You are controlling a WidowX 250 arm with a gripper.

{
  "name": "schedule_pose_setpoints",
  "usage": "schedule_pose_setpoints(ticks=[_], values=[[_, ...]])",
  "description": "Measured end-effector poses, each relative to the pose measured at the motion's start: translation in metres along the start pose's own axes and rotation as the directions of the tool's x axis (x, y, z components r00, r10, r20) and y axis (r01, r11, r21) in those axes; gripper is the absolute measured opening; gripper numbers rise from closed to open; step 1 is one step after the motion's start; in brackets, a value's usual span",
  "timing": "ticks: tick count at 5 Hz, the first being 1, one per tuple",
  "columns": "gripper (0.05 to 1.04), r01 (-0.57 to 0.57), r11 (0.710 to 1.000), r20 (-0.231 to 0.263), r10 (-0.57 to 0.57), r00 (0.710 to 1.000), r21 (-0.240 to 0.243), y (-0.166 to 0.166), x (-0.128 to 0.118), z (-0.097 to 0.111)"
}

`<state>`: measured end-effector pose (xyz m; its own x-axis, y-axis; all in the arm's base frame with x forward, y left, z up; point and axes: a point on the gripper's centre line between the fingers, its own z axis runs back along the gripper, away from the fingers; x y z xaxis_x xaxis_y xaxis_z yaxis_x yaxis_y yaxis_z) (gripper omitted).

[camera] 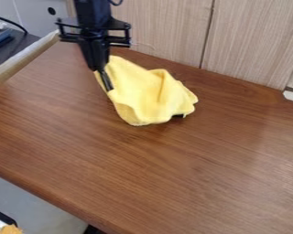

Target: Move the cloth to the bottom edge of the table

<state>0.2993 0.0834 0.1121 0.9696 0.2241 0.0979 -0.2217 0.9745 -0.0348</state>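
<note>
A pale wooden rail (19,61) is running along the far left of the surface (173,173). Right of it, the black pincer (106,86) is pointing down over the left edge of the yellow cloth (150,97); whether it is gripping, I cannot tell. The cloth is lying crumpled in the far part, wood-grained panels (250,41) standing behind.

The brown wood-grain table (173,183) carries a rumpled yellow cloth (149,96); something black (179,115) peeks from under the cloth's lower right edge.
</note>
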Motion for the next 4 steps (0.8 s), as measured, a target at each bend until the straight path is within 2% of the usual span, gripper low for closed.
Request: schedule_pose_setpoints(ticks=[1, 2, 3, 4], values=[[0.053, 0.016, 1.0, -0.029, -0.016, 0.999, -0.004, -0.001, -0.024, -0.003], [0.053, 0.065, 0.998, -0.082, -0.064, 0.995, 0.007, -0.005, -0.056, -0.009], [0.053, 0.069, 0.998, -0.163, -0.067, 0.984, 0.007, -0.005, -0.084, -0.026], [0.053, 0.108, 0.994, -0.204, -0.105, 0.973, 0.005, -0.01, -0.113, -0.037]])
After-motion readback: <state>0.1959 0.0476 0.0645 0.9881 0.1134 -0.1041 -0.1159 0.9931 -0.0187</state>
